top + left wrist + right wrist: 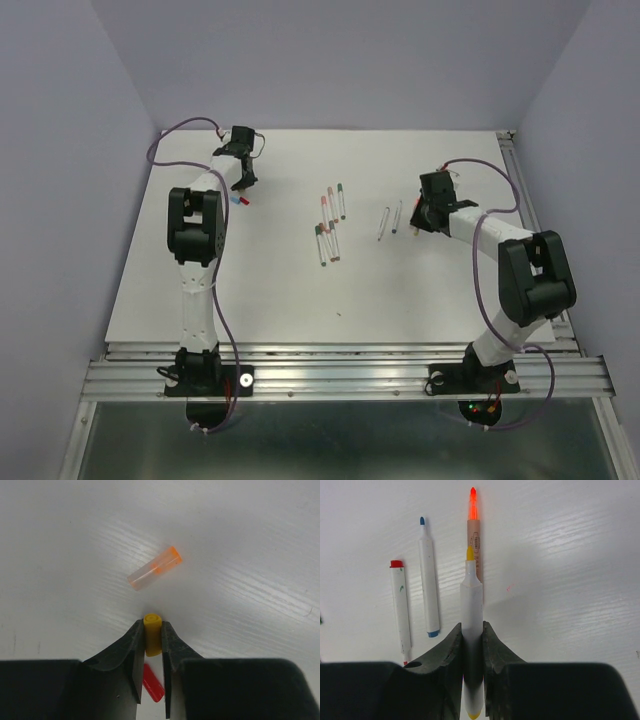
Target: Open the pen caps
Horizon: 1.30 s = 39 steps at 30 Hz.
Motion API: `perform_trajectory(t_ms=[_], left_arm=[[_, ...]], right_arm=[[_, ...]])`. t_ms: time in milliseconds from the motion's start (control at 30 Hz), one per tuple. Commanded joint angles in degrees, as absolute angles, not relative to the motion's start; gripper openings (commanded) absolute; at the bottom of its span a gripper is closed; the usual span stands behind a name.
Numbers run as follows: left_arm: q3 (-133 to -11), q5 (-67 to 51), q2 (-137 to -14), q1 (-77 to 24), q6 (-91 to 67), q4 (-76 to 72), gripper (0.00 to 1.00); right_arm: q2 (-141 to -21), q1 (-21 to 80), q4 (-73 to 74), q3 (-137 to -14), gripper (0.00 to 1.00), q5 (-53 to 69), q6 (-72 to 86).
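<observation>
My left gripper point(152, 625) is shut on a yellow pen cap point(152, 639), held just above the table at the far left point(243, 186). An orange see-through cap point(155, 568) lies ahead of it and a red cap point(152, 682) lies under the fingers. My right gripper point(472, 627) is shut on a white pen point(471, 600) with its yellow tip bare, at the far right point(415, 222). Under this pen lies an uncapped orange pen point(474, 525). An uncapped blue pen point(428, 580) and a red-ended pen point(400, 605) lie to its left.
A cluster of several capped pens point(330, 225) lies in the middle of the white table point(300, 300). Two loose pens point(390, 220) lie just left of the right gripper. Grey walls enclose the table on three sides.
</observation>
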<state>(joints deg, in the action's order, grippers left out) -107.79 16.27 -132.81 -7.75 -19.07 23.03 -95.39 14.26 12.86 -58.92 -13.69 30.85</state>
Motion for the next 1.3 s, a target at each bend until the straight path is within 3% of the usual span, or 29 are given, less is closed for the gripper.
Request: perform_trajectory(t_ms=[0, 200, 233, 367, 567, 967, 1267], left_arm=[[-110.7, 16.5, -131.7, -7.4, -17.8, 24.7, 0.27], [-108.7, 13.4, -128.0, -7.4, -17.7, 23.8, 0.42], [-107.3, 11.9, -126.3, -7.4, -17.4, 22.7, 0.51], [-104.2, 10.6, -122.0, -7.4, -17.8, 21.0, 0.62], [-97.6, 5.7, -113.7, -7.5, -18.7, 16.9, 0.74], [-71.7, -3.5, -94.6, -8.1, -23.2, 4.0, 0.8], [-62.5, -6.5, -89.3, -8.7, -24.6, 1.1, 0.8]], right_arm=[[-97.1, 13.2, 11.3, -63.7, 0.08, -13.2, 30.3], [-98.3, 12.5, 11.6, -64.9, 0.09, -12.7, 30.6], [-98.9, 12.4, 11.6, -65.2, 0.1, -12.4, 30.6], [-100.8, 12.1, 11.8, -66.6, 0.13, -12.2, 30.5], [-103.5, 12.2, 12.4, -69.2, 0.15, -12.3, 30.2], [-106.0, 12.2, 11.2, -70.5, 0.18, -6.4, 30.8], [-107.3, 12.2, 11.5, -71.0, 0.26, -4.8, 31.2]])
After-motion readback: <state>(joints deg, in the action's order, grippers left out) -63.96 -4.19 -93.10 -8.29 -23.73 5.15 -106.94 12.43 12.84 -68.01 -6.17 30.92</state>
